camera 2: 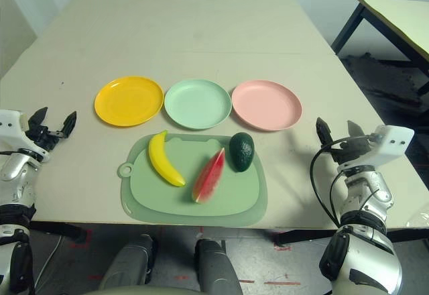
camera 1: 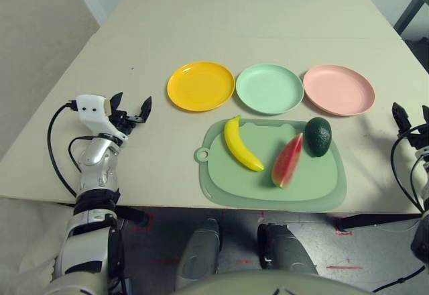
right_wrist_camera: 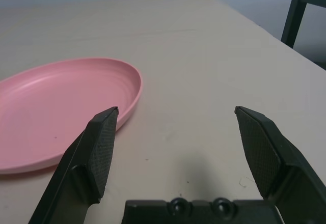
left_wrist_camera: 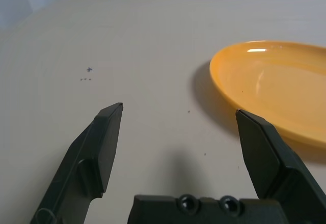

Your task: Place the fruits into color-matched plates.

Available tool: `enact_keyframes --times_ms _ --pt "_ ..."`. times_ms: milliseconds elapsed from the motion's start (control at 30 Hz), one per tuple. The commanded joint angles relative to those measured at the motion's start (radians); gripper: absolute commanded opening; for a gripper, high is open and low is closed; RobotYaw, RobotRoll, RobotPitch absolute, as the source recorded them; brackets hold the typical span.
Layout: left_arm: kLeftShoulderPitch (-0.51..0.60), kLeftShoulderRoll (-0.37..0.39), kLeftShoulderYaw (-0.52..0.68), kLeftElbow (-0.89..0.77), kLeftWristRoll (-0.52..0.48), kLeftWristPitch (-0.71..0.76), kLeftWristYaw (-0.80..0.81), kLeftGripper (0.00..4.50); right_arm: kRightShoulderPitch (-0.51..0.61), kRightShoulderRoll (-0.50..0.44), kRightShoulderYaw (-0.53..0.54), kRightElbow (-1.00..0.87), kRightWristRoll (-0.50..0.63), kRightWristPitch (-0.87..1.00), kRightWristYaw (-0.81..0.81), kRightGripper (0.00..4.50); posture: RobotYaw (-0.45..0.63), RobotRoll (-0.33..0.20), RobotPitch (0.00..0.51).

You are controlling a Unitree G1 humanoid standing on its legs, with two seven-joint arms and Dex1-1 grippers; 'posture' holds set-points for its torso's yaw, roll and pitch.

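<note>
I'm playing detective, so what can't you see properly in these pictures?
- Board under the banana: the fruit covers it in both eye views.
- Far side of the yellow plate: cut off by the left wrist view's edge.
- Part of the pink plate: cut off by the right wrist view's edge.
- Tiny marks on the table, left wrist view: too small to tell what they are.

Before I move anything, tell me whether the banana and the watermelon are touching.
Apart. The left eye view shows a strip of green board between the banana and the watermelon.
</note>
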Motion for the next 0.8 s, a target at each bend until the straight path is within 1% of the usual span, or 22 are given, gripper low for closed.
enact_keyframes --times_ms 33,67,200,400,467,533,567,600,667,733,800 --pt "-0.052 0.004 -0.005 0.049 0.011 0.001 0.004 4.50 0.018 -0.006 -0.018 -0.013 0.016 -0.012 -0.011 4.45 0.07 0.000 0.143" --pt "-0.071 0.006 -0.007 0.069 0.014 -0.003 0.003 4.50 0.019 -0.012 -0.022 -0.014 0.018 -0.014 -0.015 4.45 0.07 0.000 0.136" --pt "-0.101 0.005 -0.007 0.100 0.018 -0.022 -0.002 4.50 0.025 -0.031 -0.023 -0.023 0.018 -0.008 -0.005 4.45 0.07 0.000 0.144" --pt "-0.050 -0.008 -0.002 0.048 0.000 -0.014 -0.003 4.50 0.045 -0.076 -0.008 -0.042 0.004 -0.007 0.037 4.45 0.04 0.000 0.150" --pt "-0.023 -0.007 0.005 0.003 -0.037 0.009 -0.053 4.50 0.058 -0.093 0.003 -0.079 0.002 -0.006 0.074 4.45 0.03 0.000 0.156" --pt "0.009 -0.007 0.000 -0.067 -0.101 0.043 -0.167 4.50 0.074 -0.113 0.026 -0.121 -0.016 -0.009 0.112 4.45 0.03 0.000 0.162" --pt "0.040 0.002 -0.017 -0.134 -0.158 0.086 -0.282 4.50 0.086 -0.123 0.043 -0.161 -0.024 -0.001 0.134 4.45 0.05 0.000 0.176" --pt "0.075 0.026 -0.036 -0.208 -0.217 0.126 -0.420 4.50 0.102 -0.136 0.072 -0.224 -0.049 0.014 0.136 4.45 0.06 0.000 0.182" --pt "0.133 0.071 -0.069 -0.348 -0.305 0.196 -0.615 4.50 0.133 -0.176 0.128 -0.338 -0.097 0.038 0.157 4.45 0.07 0.000 0.207" --pt "0.170 0.134 -0.102 -0.428 -0.334 0.256 -0.752 4.50 0.173 -0.241 0.200 -0.490 -0.149 0.060 0.216 4.45 0.06 0.000 0.215" --pt "0.194 0.199 -0.140 -0.475 -0.345 0.309 -0.879 4.50 0.173 -0.310 0.261 -0.601 -0.186 0.076 0.275 4.45 0.03 0.000 0.218"
